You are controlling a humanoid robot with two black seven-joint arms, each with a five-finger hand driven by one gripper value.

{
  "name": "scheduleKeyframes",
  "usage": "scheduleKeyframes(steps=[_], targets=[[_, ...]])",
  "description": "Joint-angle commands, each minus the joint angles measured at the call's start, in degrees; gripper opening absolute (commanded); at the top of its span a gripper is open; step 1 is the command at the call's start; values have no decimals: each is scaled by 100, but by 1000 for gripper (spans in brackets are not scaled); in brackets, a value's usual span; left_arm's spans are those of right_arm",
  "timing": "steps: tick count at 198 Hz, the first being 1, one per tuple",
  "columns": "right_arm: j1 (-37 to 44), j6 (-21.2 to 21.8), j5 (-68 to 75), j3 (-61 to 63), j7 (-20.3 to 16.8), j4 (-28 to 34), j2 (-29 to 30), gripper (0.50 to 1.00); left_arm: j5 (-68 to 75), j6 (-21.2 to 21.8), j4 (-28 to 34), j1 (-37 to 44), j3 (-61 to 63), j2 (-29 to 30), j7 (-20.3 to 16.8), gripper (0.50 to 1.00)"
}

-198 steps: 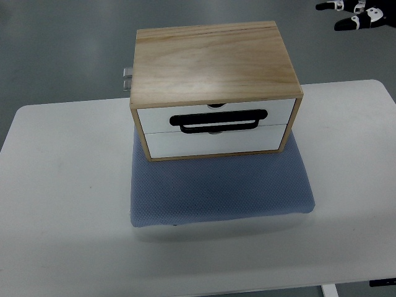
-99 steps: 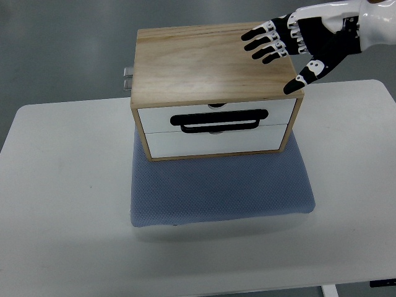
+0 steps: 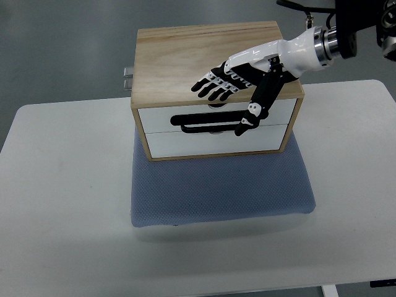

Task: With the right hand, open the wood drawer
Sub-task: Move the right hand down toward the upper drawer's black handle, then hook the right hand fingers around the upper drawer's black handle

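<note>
A: Which step is the robot on?

B: The approach. The right hand (image 3: 238, 86) is over the front edge of the wooden box (image 3: 213, 59), fingers (image 3: 213, 85) spread flat above the lid and the thumb hanging down in front of the white drawer (image 3: 213, 117) face. It holds nothing.

A: And the drawer itself?

B: Shut, flush with the box frame. The box sits on a blue mat (image 3: 219, 189) in the middle of the white surface (image 3: 62, 198). The black handle (image 3: 219, 119) runs across the seam between the two white fronts (which of the two it belongs to is hard to tell from above).

A: So what does the next move call for?

B: Probably lowering the hand in front of the box, curling the fingers under or behind the handle bar, then pulling straight toward the robot. The thumb tip is near the handle's right end, but no grip has been made yet.

A: The left arm?

B: Out of sight.
</note>
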Motion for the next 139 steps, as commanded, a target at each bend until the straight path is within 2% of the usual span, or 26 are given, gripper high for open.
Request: scheduleKeyframes(steps=[1,37,80,139], targets=[[-110,-159,-2,-36,0,-1,197,952,0,0,0,2,0,0,0,1000],[-479,-625,-19,-27,-18,-18,461,952,0,0,0,2,0,0,0,1000],[-673,-924,-19,-27,-26,-27,514,952,0,0,0,2,0,0,0,1000],[-734,-1056,-19,-27,-18,-36,479,952,0,0,0,2,0,0,0,1000]])
